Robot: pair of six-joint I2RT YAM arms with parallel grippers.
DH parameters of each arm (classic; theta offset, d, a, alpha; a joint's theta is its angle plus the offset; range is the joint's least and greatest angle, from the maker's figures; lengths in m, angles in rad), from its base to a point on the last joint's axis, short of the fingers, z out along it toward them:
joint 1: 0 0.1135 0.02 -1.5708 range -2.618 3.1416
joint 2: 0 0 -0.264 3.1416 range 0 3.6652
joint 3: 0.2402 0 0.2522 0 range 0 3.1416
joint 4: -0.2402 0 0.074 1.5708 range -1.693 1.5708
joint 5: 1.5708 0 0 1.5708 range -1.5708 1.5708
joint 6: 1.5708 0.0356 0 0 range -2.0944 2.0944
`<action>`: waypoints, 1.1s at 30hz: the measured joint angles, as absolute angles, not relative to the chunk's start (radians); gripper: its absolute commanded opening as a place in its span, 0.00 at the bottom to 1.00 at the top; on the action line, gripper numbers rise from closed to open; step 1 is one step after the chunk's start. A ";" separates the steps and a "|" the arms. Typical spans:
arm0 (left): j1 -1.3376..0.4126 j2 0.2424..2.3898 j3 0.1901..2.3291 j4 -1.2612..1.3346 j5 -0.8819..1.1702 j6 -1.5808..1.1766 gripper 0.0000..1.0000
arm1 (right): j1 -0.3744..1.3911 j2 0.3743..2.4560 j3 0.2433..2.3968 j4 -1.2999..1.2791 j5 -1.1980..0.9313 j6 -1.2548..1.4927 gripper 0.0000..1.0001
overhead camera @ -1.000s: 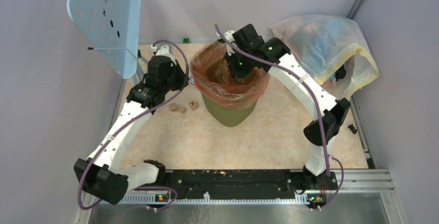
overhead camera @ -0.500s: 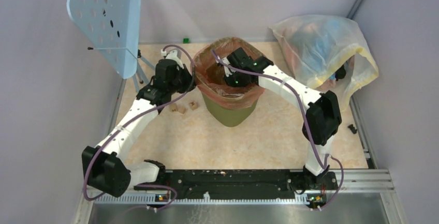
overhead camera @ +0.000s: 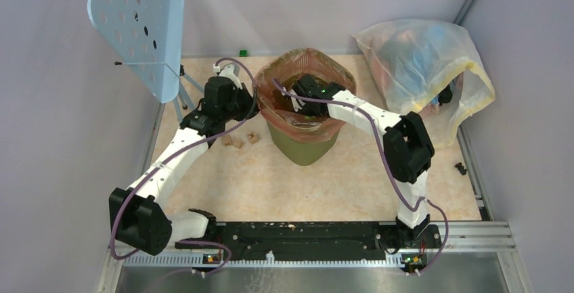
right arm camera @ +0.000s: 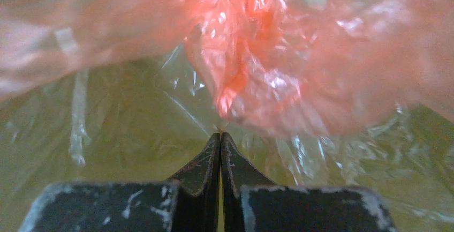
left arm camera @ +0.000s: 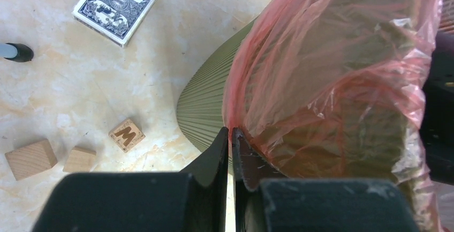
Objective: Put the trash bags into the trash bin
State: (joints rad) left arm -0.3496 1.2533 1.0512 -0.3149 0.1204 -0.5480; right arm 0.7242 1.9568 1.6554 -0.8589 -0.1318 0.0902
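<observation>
The red-orange bag lines the green bin at the upper centre of the top view. Its mouth faces up, its long axis is upright, and its hem is folded outside the rim. The left wrist view alone shows the left gripper, jaws almost together, nipping that hem. A card box lies at upper left of that view. The right wrist view alone looks inside the bin, where the right gripper, closed on nothing, points at bunched film.

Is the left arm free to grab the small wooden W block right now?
Likely not yet: left gripper is pinching the thin red-orange plastic bag; the wooden W block lies close, nothing between.
</observation>
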 measured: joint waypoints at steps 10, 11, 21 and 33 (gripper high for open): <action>-0.350 1.273 1.051 -0.299 0.132 -0.546 0.09 | 0.724 1.995 1.643 -0.879 -0.144 0.090 0.00; -0.350 1.275 1.051 -0.296 0.136 -0.547 0.09 | 0.724 1.998 1.644 -0.884 -0.147 0.090 0.00; -0.350 1.291 1.051 -0.289 0.163 -0.547 0.09 | 0.724 2.052 1.697 -0.981 -0.142 0.094 0.00; -0.350 1.296 1.056 -0.292 0.163 -0.548 0.16 | 0.724 1.991 1.809 -1.027 -0.115 0.120 0.00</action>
State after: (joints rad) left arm -0.3496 1.2964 1.0561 -0.2920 0.1631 -0.5476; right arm 0.7238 1.9907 1.8091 -1.0271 -0.1146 0.1200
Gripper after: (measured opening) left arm 0.105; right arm 0.003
